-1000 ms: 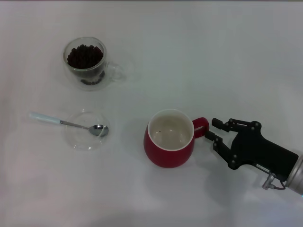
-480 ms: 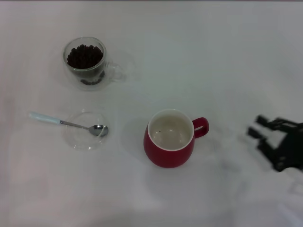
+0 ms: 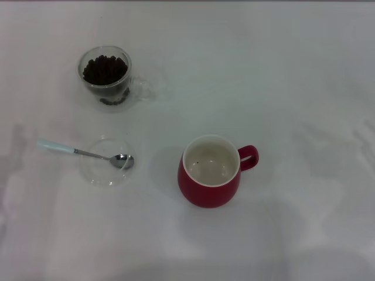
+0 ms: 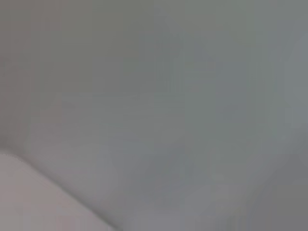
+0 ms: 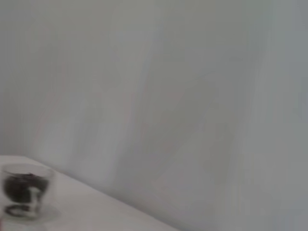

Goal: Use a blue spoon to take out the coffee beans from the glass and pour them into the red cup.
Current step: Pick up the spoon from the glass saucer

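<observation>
On the white table (image 3: 293, 70), head view: neither gripper shows in any view, so places relative to them, and how their fingers stand, cannot be told.

Item 1, the glass (image 3: 106, 77): clear, double-walled, side handle, upright at far left; also seen in the right wrist view.
Item 2, the coffee beans (image 3: 104, 69): dark, nearly black, heaped inside the glass.
Item 3, the blue spoon (image 3: 82, 152): pale blue handle, shiny metal bowl (resting in a flat clear dish (image 3: 105, 174)), nearer than the glass.
Item 4, the red cup (image 3: 212, 171): bulbous, dark red, cream inside, loop handle pointing right, well apart from the spoon.
</observation>
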